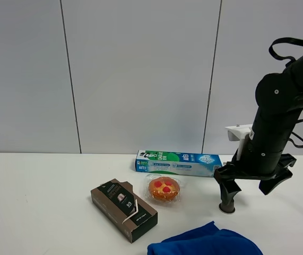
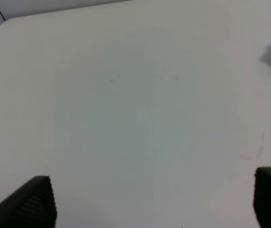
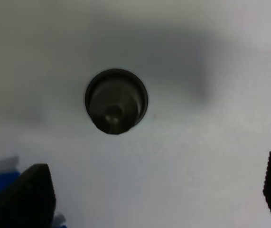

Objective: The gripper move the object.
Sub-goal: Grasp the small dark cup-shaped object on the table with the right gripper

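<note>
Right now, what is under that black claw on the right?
A small dark coffee capsule stands on the white table, below the open right gripper, untouched. From the high camera a finger largely covers it. What lies beneath the capsule is hidden.

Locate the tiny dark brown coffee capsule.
Exterior high view, right side: the capsule stands on the white table under the open right gripper, right of the fruit tart.

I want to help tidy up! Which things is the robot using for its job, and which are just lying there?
For the job: right gripper, coffee capsule.
Just lying about: toothpaste box, tart, brown carton, blue cloth.
</note>
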You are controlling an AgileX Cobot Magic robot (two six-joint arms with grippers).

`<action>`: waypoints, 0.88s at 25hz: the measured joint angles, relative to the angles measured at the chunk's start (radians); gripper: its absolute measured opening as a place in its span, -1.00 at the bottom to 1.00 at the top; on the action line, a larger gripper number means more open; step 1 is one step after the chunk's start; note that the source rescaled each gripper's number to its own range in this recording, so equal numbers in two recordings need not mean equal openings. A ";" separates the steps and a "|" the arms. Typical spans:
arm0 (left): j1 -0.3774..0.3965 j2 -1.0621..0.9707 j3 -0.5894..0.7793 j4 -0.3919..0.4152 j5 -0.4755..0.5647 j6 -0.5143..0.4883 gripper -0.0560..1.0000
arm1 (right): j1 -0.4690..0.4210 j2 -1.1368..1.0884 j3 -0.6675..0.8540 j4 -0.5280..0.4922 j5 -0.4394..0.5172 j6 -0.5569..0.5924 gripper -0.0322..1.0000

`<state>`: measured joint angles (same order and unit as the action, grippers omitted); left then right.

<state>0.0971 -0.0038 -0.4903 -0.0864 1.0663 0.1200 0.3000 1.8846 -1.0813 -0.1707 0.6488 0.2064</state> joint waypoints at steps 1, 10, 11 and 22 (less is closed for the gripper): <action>0.000 0.000 0.000 0.000 0.000 0.000 1.00 | 0.000 0.009 0.000 0.002 -0.016 0.000 0.72; 0.000 0.000 0.000 0.000 0.000 0.000 1.00 | 0.000 0.070 -0.002 0.023 -0.111 0.003 0.52; 0.000 0.000 0.000 0.000 0.000 0.000 1.00 | 0.000 0.078 -0.010 0.023 -0.115 0.004 0.51; 0.000 0.000 0.000 0.000 0.000 0.000 1.00 | 0.000 0.137 -0.052 0.023 -0.116 0.010 0.26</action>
<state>0.0971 -0.0038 -0.4903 -0.0864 1.0663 0.1200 0.3000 2.0216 -1.1330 -0.1479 0.5324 0.2161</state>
